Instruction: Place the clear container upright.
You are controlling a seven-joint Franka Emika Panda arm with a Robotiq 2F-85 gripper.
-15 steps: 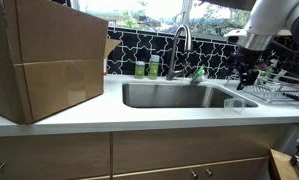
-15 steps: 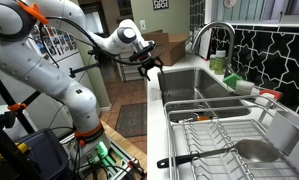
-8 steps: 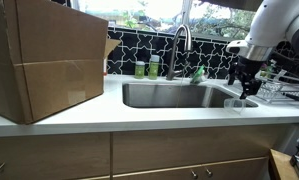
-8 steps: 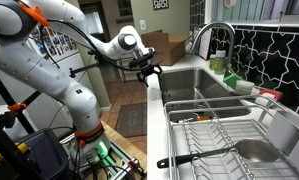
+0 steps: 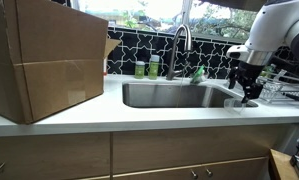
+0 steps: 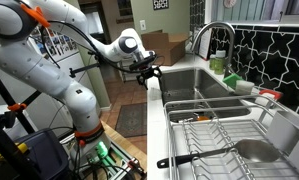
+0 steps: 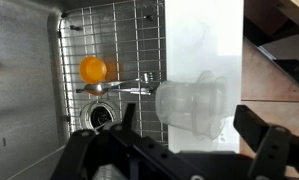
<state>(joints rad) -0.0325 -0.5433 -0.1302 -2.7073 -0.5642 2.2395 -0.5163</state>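
Wide-spread and holding nothing, the gripper [image 5: 249,93] hung over the smooth white countertop [image 7: 204,40] beside the stainless steel sink [image 5: 169,95]. In the wrist view the clear container [image 7: 192,105] lay on that counter between its dark fingers [image 7: 274,145]. It was a small colourless plastic tub, roughly cylindrical, with faintly ridged translucent walls. It lay just beside the sink's wire grid [image 7: 109,40].

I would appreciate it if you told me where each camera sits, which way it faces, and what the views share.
Exterior view: before the counter, facing the sink and faucet; the gripper shows at right by the clear container.
Exterior view: past the dish rack at the counter's end, looking along the sink; the whole arm shows.
Wrist view: looks down on the clear container and sink grid; two gripper fingers show.
Shared: sink and gripper in all three.
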